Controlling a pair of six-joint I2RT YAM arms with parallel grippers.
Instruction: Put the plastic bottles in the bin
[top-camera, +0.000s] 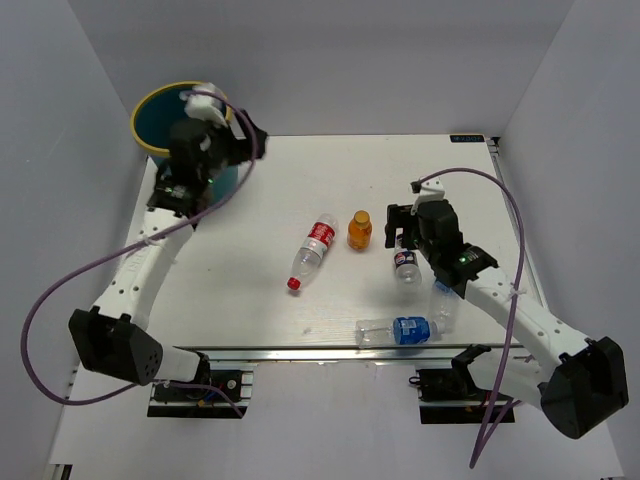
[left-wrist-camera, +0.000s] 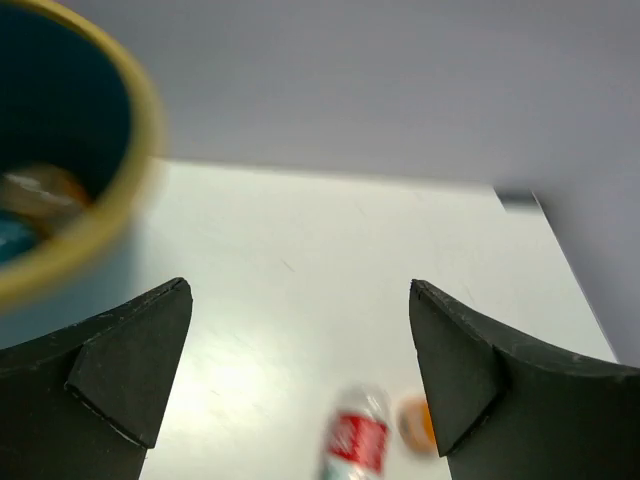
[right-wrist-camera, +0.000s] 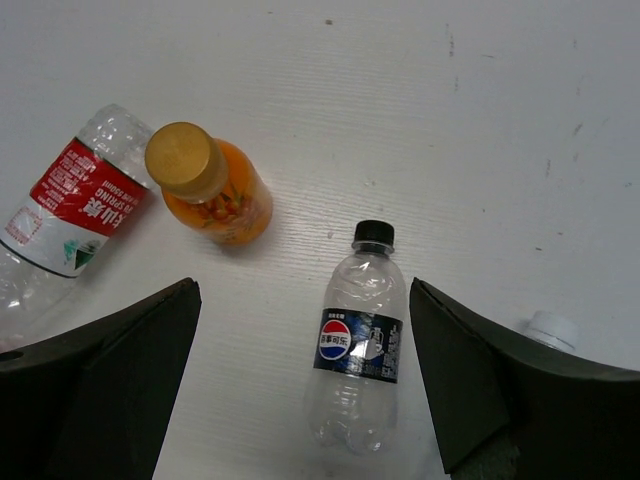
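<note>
By the white table (top-camera: 300, 180), the bin (left-wrist-camera: 125, 185) holds an orange bottle (left-wrist-camera: 45, 192).

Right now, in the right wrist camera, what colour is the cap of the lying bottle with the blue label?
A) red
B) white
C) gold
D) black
D: the blue-label bottle lying on the table has a black cap; the gold cap belongs to the orange bottle.
</note>
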